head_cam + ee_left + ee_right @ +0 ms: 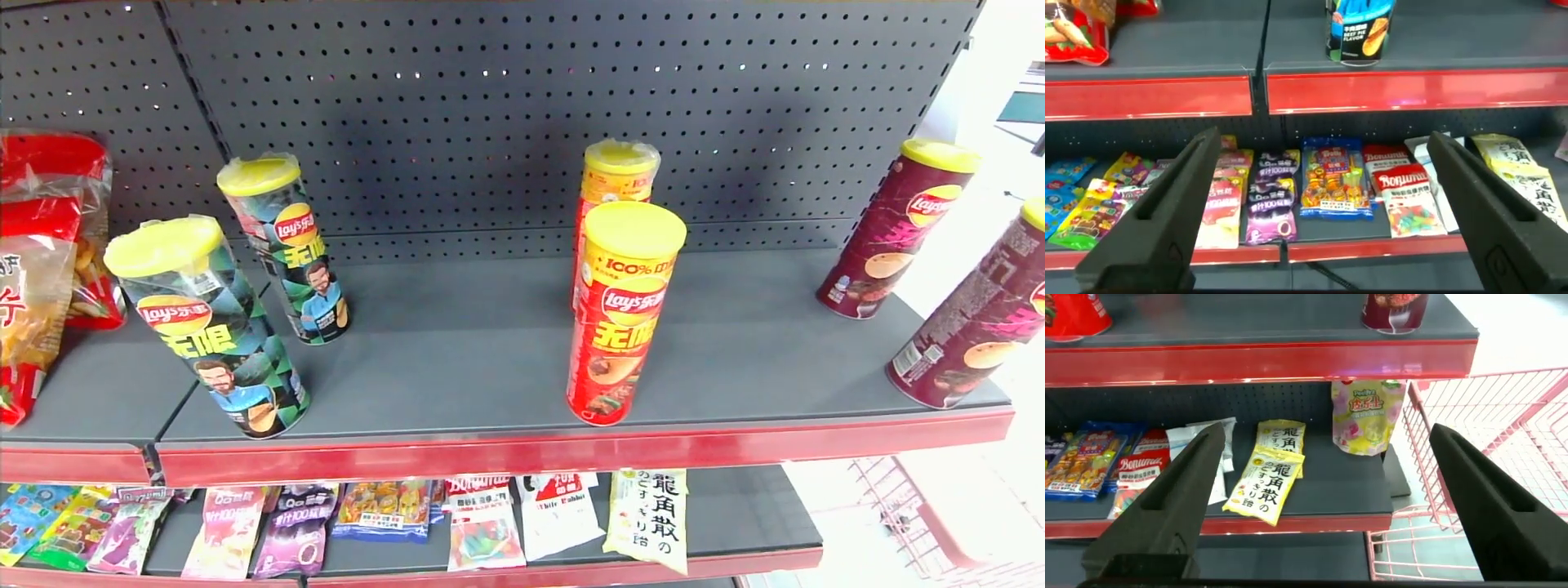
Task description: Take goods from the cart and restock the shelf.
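Tall chip cans stand on the upper shelf (490, 359): two teal cans (208, 327) on the left, two red and yellow cans (624, 314) in the middle and two maroon cans (894, 229) on the right. My left gripper (1323, 143) is open and empty, level with the lower shelf and facing its candy packets (1331, 180). My right gripper (1328, 433) is also open and empty, in front of the yellow packets (1270, 478) at the lower shelf's right end. The pink wire cart (1503, 457) stands just to the right of the shelf.
Red snack bags (41, 261) fill the upper shelf's far left. A pale yellow and pink bag (1366, 416) stands at the back of the lower shelf beside the cart. Bare shelf lies between the teal and red cans, and between the red and maroon cans.
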`<state>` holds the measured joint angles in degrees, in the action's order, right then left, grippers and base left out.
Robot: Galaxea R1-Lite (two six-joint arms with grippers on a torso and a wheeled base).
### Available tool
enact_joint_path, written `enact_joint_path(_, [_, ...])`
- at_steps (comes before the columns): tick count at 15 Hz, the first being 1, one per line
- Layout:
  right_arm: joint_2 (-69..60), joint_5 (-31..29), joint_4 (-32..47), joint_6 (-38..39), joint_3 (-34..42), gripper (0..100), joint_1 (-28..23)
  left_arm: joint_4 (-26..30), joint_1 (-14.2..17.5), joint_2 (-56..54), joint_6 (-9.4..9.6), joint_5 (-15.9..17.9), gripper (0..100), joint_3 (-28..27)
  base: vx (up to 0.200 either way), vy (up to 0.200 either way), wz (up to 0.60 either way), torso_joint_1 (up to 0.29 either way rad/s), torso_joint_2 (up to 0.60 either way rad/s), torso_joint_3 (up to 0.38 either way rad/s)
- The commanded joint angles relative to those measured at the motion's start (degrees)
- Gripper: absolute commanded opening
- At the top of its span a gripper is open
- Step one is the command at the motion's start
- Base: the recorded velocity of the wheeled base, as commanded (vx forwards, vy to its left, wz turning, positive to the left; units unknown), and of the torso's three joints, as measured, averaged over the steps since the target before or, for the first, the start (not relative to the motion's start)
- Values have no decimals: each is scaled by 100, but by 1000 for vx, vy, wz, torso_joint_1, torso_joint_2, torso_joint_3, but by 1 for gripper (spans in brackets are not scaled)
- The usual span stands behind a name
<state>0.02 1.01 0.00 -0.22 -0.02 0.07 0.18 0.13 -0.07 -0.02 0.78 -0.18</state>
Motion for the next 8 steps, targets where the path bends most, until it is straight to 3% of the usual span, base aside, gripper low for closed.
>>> enact_joint_path(1, [-2,-5,0,-4,2,100,1,-1,4,7,-6,1,100,1,0,0,0,0,0,0])
enact_joint_path(8, [-2,-110,0,-4,2,100,1,-1,4,7,-15,1,100,1,0,0,0,0,0,0])
